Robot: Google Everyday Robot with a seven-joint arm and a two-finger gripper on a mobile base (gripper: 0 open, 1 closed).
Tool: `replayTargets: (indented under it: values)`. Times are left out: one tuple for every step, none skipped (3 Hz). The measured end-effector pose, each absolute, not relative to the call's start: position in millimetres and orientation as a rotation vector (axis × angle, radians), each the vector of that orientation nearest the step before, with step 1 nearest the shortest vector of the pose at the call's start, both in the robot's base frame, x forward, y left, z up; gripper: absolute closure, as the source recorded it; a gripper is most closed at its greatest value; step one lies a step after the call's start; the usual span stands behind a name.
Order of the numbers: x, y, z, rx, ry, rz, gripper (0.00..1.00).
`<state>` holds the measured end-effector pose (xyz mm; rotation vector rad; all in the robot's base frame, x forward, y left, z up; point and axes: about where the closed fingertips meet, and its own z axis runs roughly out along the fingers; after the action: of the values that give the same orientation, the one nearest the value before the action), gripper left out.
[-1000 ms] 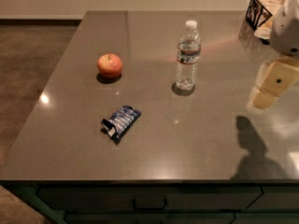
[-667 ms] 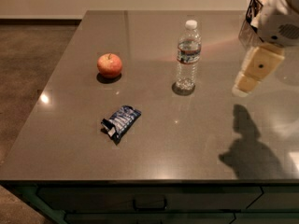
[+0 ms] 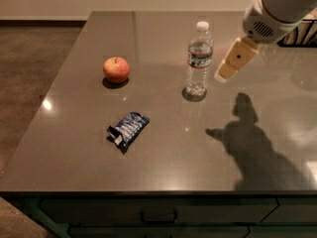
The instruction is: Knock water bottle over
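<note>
One water bottle, one apple, one snack bag sat on the worktop.
The gripper hung just right of the water bottle; its jaws, I could not tell.

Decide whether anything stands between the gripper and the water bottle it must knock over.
Nothing visible does. The gripper hangs just to the right of the upright water bottle, with only an open gap between them. The apple and the snack packet lie to the bottle's left, out of the path.

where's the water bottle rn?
Camera view: the water bottle stands upright, right of the apple, beyond the snack packet; the gripper hovers just right of it.
</note>
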<state>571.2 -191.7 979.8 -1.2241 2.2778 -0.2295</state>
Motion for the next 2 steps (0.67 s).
replayTargets:
  values:
    - [593, -186, 969, -1.089, 2.272, -0.155, 0.00]
    - [604, -176, 954, -1.008, 2.219, -0.052, 0.00]
